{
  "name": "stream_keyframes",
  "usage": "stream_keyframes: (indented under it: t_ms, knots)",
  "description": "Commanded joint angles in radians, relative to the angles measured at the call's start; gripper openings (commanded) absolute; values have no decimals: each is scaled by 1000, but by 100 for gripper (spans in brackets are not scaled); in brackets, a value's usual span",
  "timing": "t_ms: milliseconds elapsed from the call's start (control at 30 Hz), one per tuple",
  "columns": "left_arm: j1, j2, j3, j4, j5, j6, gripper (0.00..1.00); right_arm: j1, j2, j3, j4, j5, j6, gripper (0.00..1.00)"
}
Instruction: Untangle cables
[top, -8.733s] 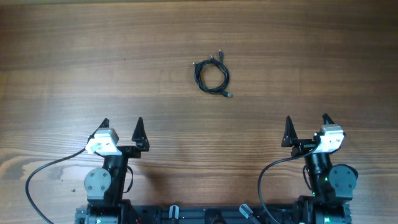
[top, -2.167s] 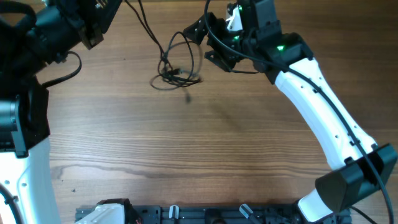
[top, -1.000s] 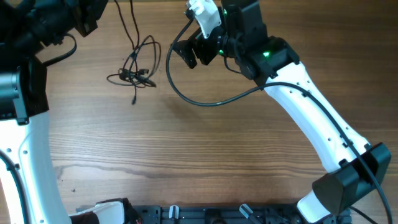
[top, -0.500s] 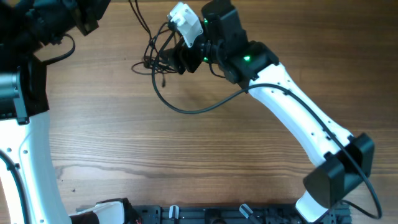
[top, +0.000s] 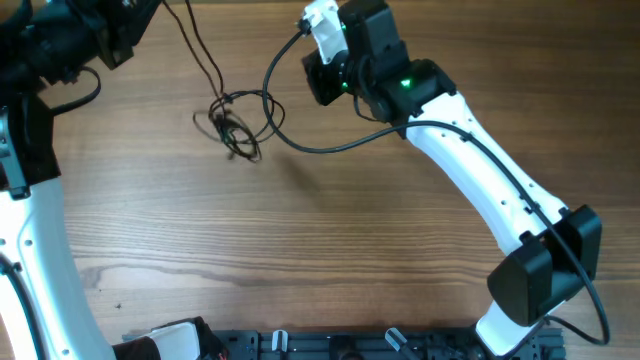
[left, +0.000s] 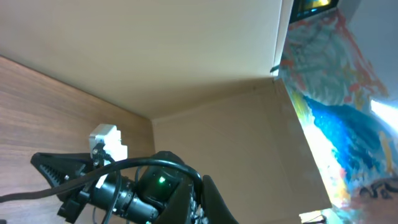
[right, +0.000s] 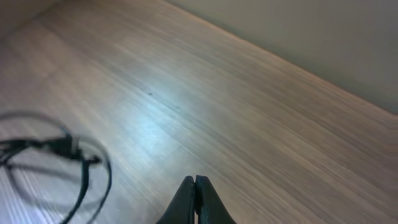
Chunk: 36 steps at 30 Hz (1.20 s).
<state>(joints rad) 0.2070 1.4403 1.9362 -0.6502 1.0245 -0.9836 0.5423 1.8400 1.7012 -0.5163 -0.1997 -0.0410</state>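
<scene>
The cables (top: 236, 126) are thin black wires, bunched in a small tangle low over the wooden table (top: 330, 250) at the upper left. One strand (top: 200, 55) runs taut from the tangle up to my left arm (top: 95, 35) at the top edge. In the left wrist view my left gripper (left: 200, 180) has its fingers pressed together and faces the right arm. My right gripper (top: 312, 82) sits to the right of the tangle, apart from it. Its fingers (right: 186, 199) are shut with nothing between them. The cables (right: 68, 152) show blurred at the left of that view.
The right arm's own thick black cable (top: 300, 148) loops down beside the tangle. The right arm's white link (top: 480, 190) crosses the table's right half. A beige wall (left: 155, 56) stands behind the table, with a colourful picture (left: 348, 112) at the right.
My right gripper has gone from open to shut and drawn back to the right, away from the tangle. The hanging tangle has swung left and down.
</scene>
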Motion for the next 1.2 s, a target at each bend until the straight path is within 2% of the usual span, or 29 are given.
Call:
stream_keyframes:
  t_ms: [0,33,167,500,600,833,900,1033,1167]
  knots:
    - [5,-13,9,10,26,42,4,6,-36,-7,-3,10,27,84]
    - [5,-12,9,10,26,42,4,7,-36,-7,-3,-14,44,100]
    - [5,-13,9,18,26,29,4,10,-35,-7,7,-151,53,99]
    - [8,-13,9,45,-10,4,4,102,-27,-8,6,-161,70,98]
    - [8,-13,9,44,-132,3,4,102,-27,-8,4,-161,78,98]
    - [7,-13,9,29,-539,-31,4,103,-27,-8,-9,-210,102,98]
    - [7,-13,9,3,-585,-59,4,112,-27,-8,-6,-228,105,98]
    - [-4,-11,9,-24,-568,-159,4,167,-27,-8,56,-227,103,98]
    - [-7,-11,9,-24,-457,-286,4,225,-22,-8,156,-179,104,98]
